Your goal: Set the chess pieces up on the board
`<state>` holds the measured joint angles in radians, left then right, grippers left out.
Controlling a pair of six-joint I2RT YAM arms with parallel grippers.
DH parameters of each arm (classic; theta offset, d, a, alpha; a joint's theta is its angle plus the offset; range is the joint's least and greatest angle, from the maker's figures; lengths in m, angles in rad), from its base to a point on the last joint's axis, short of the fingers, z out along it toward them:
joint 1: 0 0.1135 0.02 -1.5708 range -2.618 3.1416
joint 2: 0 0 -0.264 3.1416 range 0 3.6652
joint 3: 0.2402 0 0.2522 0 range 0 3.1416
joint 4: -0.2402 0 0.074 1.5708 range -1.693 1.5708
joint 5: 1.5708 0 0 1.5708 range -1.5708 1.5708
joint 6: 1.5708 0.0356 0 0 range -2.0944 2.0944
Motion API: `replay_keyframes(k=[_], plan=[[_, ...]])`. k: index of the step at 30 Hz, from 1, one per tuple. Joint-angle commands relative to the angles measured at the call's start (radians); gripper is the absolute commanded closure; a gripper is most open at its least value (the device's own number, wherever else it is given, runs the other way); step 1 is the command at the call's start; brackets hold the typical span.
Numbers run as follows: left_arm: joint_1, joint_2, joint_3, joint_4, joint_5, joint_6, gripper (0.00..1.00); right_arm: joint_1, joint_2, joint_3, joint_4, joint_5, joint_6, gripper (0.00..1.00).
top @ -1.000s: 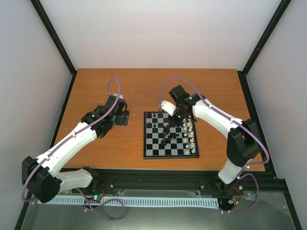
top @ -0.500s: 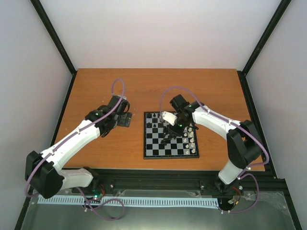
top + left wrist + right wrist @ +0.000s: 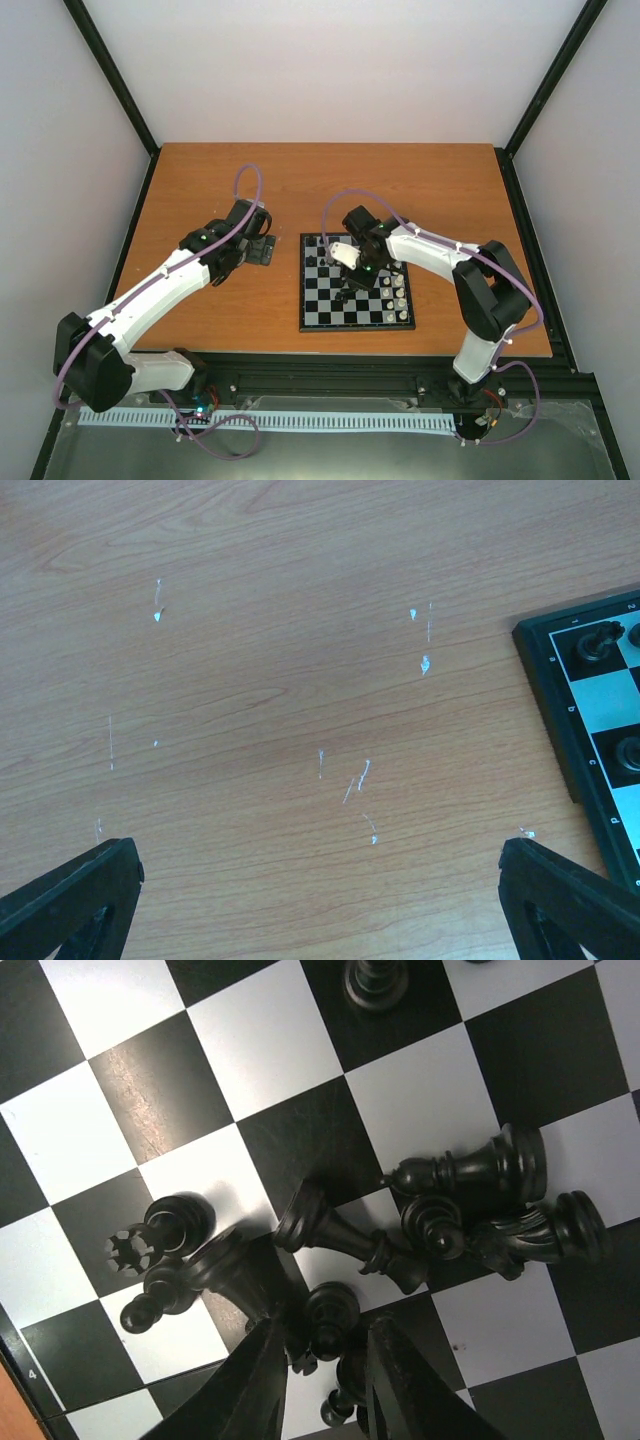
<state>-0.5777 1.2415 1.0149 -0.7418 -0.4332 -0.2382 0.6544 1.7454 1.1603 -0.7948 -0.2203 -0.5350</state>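
Note:
The board [image 3: 318,318] lies right of the table's middle. White chess pieces [image 3: 398,290] stand along its right side and a few black ones [image 3: 320,243] along its far edge. A heap of black pieces [image 3: 347,292] lies mid-board. My right gripper [image 3: 349,278] is low over this heap. In the right wrist view its fingers [image 3: 262,1380] are open and straddle a small black piece [image 3: 338,1316] with gaps on both sides; several black pieces [image 3: 345,1232] lie toppled around it. My left gripper [image 3: 262,250] is open and empty over bare wood [image 3: 318,855], left of the board's edge [image 3: 560,730].
Black frame posts stand at the table's back corners, and a black rail [image 3: 330,375] runs along the near edge. The wooden tabletop [image 3: 330,185] stretches behind and left of the board. A standing black piece [image 3: 592,640] shows on the board corner in the left wrist view.
My right gripper has moved from the board's far right corner leftward and down onto the heap of black pieces. My left gripper has shifted slightly toward the board.

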Motion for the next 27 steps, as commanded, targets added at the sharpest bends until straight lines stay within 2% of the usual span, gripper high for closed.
replay_keyframes(k=[1, 6, 13, 27], plan=[[0.006, 0.006, 0.036, -0.008, 0.000, 0.016, 0.00, 0.007, 0.014, 0.032, 0.023, 0.037, 0.005, 0.78], [0.006, 0.007, 0.037, -0.010, 0.001, 0.017, 0.00, 0.007, 0.033, 0.039, 0.022, 0.039, 0.007, 0.88], [0.006, 0.004, 0.037, -0.009, -0.001, 0.018, 0.00, 0.007, 0.024, 0.040, 0.019, 0.042, 0.008, 0.96], [0.006, -0.018, 0.038, -0.011, -0.021, 0.008, 0.00, 0.004, -0.088, 0.092, -0.021, 0.035, 0.014, 0.97]])
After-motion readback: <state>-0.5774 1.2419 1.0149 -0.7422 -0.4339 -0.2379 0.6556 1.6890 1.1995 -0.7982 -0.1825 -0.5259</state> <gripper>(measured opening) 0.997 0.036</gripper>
